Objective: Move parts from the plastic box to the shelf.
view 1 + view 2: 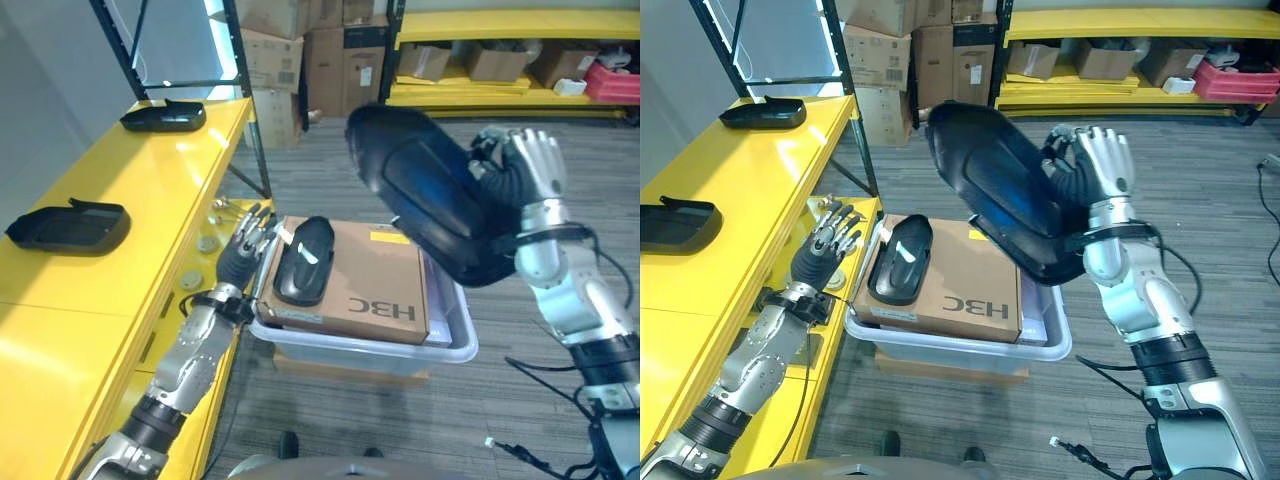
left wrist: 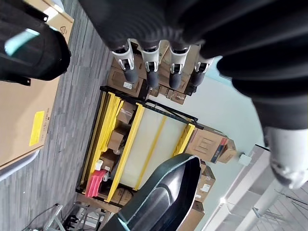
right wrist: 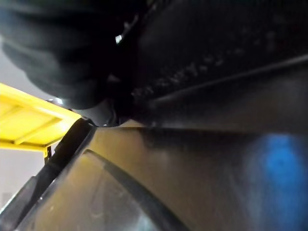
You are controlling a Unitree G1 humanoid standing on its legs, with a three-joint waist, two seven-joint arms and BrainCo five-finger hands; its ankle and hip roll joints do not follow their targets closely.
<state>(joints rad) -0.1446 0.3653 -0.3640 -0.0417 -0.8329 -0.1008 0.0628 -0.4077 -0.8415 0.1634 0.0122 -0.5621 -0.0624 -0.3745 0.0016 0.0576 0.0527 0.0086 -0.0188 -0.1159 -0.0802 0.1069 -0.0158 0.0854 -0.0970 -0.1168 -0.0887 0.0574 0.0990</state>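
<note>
My right hand (image 1: pixel 1102 160) is clamped on a large glossy black moulded plastic part (image 1: pixel 1005 195), held raised above the clear plastic box (image 1: pixel 1055 345). My left hand (image 1: pixel 830 240), fingers straight and apart, hangs between that box and the yellow metal shelf (image 1: pixel 760 190). A smaller black part (image 1: pixel 902 258) lies on the brown cardboard carton (image 1: pixel 965 280) in the box.

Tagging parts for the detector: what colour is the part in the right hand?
Glossy black part, clearest in the right eye view.

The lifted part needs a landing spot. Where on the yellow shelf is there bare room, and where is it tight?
Bare yellow shelf lies between the far black part and the near black part, and more nearer than the near one. It is tight at the box, where the carton and a part fill it. The right hand holds the large part.
</note>
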